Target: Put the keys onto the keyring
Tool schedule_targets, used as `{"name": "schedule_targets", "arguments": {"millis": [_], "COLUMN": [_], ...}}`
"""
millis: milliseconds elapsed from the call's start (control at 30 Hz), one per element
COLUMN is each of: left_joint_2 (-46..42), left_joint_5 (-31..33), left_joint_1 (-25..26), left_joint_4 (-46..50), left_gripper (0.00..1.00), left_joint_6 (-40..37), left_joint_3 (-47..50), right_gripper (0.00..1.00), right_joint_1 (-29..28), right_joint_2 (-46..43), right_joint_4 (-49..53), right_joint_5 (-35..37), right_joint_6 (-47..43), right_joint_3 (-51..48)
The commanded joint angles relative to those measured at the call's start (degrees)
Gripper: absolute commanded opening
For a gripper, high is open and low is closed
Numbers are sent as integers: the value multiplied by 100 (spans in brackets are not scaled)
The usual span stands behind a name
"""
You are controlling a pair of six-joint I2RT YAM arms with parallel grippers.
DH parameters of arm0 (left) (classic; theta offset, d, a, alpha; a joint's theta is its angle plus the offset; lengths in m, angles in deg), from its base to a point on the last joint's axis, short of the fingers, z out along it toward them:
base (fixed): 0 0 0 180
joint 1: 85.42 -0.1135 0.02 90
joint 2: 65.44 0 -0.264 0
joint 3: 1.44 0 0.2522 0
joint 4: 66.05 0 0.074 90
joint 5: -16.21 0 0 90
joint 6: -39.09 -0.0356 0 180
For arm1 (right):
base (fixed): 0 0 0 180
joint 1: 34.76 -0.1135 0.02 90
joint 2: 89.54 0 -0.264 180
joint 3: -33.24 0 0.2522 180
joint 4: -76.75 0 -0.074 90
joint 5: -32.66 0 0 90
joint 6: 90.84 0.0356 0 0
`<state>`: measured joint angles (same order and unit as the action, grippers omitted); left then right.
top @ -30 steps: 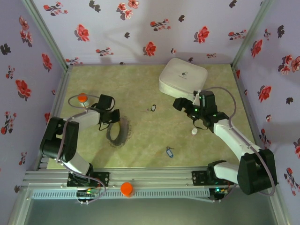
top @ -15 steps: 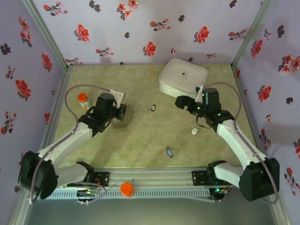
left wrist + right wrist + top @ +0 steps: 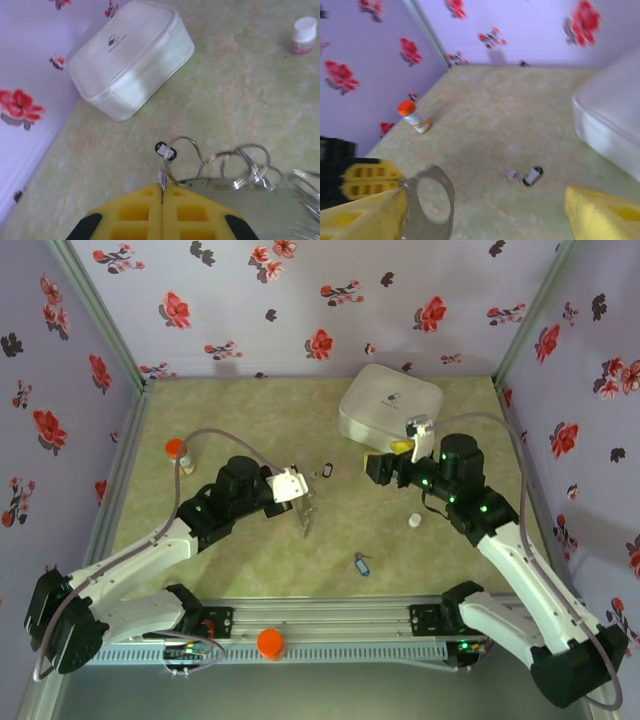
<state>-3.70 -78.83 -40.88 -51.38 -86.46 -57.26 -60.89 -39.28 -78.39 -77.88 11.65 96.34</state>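
Note:
My left gripper point(image 3: 296, 488) is shut on the keyring point(image 3: 306, 516), a grey hoop with shiny silver wire loops hanging from its yellow fingers above the middle of the table. In the left wrist view the gripper point(image 3: 162, 188) pinches the keyring point(image 3: 226, 183) at its wire loops. The black-and-silver key point(image 3: 326, 471) lies on the table just beyond it, also seen past the fingertips point(image 3: 165, 150). The blue key point(image 3: 361, 563) lies nearer the front. My right gripper point(image 3: 385, 466) stands open to the right of the black-and-silver key point(image 3: 532, 176), apart from it, facing the keyring point(image 3: 448, 196).
A white rounded box point(image 3: 390, 405) sits at the back right. A small white cylinder point(image 3: 414, 521) stands under the right arm. An orange-capped bottle point(image 3: 177, 452) stands at the left. An orange cap point(image 3: 270, 642) rests on the front rail.
My left arm lifted the keyring off the table at the left and carried it right, toward the centre. The right gripper rose, its jaws narrowing slightly.

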Motion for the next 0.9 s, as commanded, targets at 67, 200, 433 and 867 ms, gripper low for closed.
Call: {"name": "schedule_targets", "arguments": {"millis": [67,200,433,867], "left_joint_2": [-191,-339,-725,-579], "left_joint_5": [-461,-859,-1246,-2022], "left_joint_1": [-6,-1,-1,-41], "left_joint_4": [-1008,-1395,-1427,-3698], "left_gripper": [0,0,0,0], "left_joint_6": [-915,-736,-316,1487], "left_joint_3": [378,644,985,2045], "right_gripper": [82,80,65,39], "right_joint_1": [-555,-1179,-1686,-1931], "right_joint_2": [-236,212,936,1129], "right_joint_4": [-763,-1517,-1646,-2057], "right_joint_5": [-553,-604,-186,-382], "right_joint_6": [-1243,-1493,-2392,-3819], "right_joint_3": [-595,-995,-989,-1143]}}
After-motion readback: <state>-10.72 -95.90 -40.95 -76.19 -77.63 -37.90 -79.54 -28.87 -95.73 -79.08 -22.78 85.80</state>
